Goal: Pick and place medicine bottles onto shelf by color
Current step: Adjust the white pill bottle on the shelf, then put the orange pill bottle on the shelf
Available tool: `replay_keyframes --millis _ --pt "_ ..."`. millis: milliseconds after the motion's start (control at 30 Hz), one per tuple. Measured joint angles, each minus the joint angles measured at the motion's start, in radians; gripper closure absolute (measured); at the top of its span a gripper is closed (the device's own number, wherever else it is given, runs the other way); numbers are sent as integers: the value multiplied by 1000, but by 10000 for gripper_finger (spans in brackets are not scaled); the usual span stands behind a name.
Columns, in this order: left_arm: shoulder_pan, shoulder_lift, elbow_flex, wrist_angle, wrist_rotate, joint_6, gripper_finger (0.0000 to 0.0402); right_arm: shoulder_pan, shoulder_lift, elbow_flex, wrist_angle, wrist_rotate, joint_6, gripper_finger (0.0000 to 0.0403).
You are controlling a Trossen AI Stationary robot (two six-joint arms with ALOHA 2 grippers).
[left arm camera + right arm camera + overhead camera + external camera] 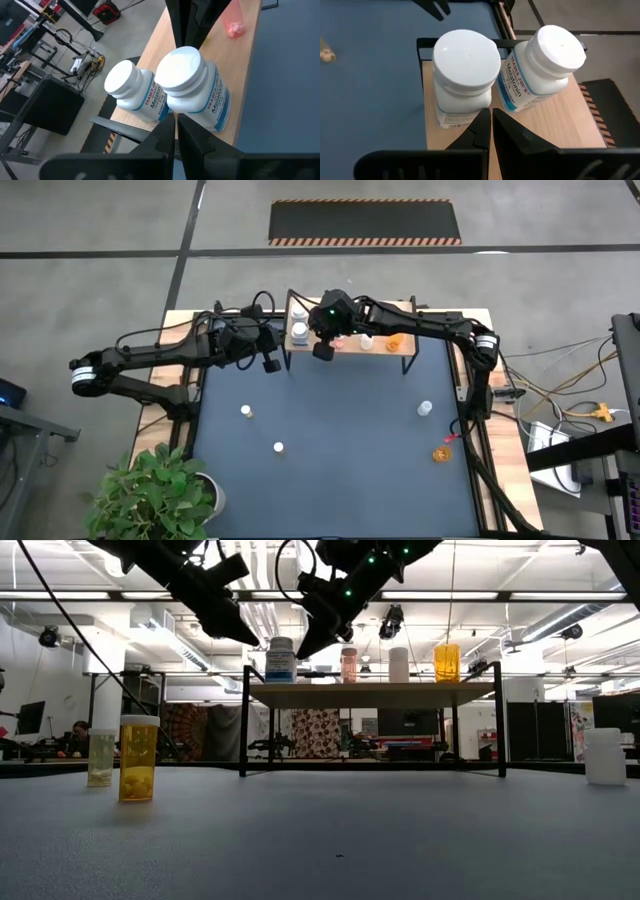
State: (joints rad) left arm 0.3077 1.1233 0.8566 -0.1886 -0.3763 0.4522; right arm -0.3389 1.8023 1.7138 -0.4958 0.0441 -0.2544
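The light-wood shelf [350, 348] stands at the table's far edge. On its left end stand two white bottles with white caps [465, 75] [540, 70]. Farther right stand a pink one [348, 664], a white one [399, 664] and an orange one [446, 662]. My right gripper [491, 117] is shut above the shelf's front edge, its tips pointing at the gap between the two white bottles; no touch shows. My left gripper [176, 125] hangs shut just off the shelf's left end, holding nothing. Loose bottles stand on the blue mat [246, 411] [278, 447] [425, 408] [441, 452].
The shelf's black legs [244, 720] rise from the mat. Both arms crowd the shelf's left end. A potted plant [155, 490] sits at the table's near left corner. Cables [560, 395] lie off the right edge. The mat's middle [340, 430] is bare.
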Motion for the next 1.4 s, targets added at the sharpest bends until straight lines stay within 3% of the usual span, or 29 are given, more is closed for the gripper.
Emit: replay_keyframes --millis 1133,1400 --pt "0 0 0 0 1 -2 400 0 1 0 15 8 -9 394" --pt "-6 0 0 -3 2 -43 400 4 -71 -2 -33 9 -34 394"
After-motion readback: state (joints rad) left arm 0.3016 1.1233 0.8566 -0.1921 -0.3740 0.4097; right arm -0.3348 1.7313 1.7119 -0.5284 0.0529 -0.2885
